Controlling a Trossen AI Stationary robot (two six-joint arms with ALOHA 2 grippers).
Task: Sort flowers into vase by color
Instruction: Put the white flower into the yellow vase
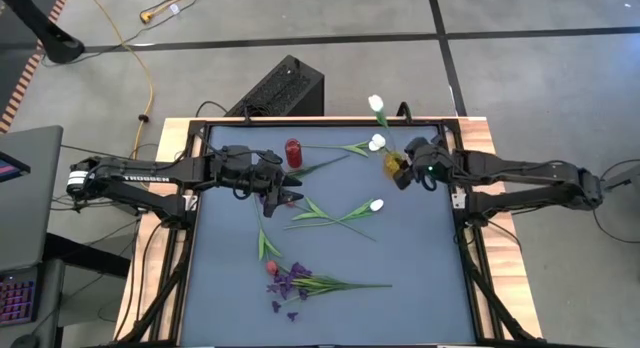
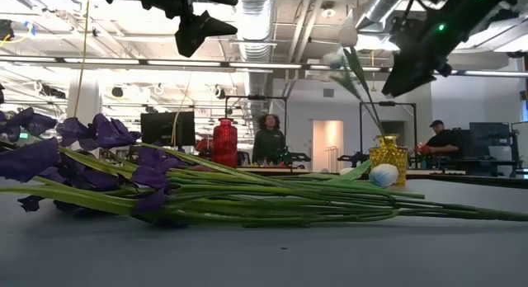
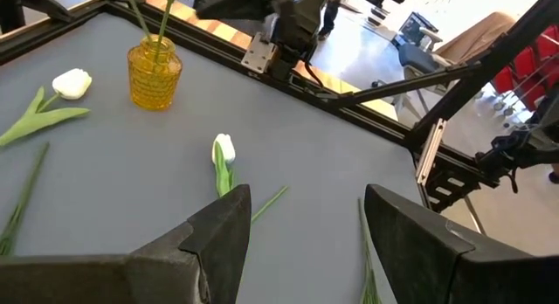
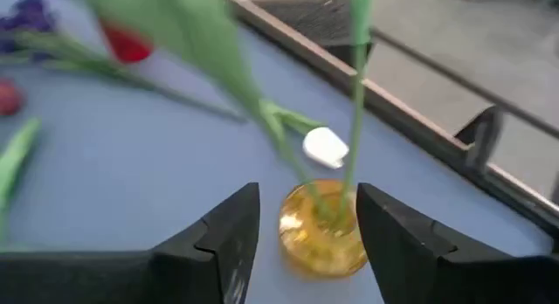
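the right gripper (image 4: 301, 230) hangs open just above the yellow vase (image 4: 321, 227), holding nothing. the next white tulip (image 1: 375, 205) lies mid-counter, stem running toward the left gripper (image 1: 285, 198), which is open and nearer.

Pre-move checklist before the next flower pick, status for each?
1. Right end effector open above the yellow vase: ok.
2. White tulips' stems seated in the yellow vase, nothing held: ok.
3. Left end effector open and empty over mid-table: ok.
4. White tulip lying free on the mat for the next pick: ok.
5. Red vase upright: ok.
6. Purple flowers and red bud sorted: not ok, on the mat.
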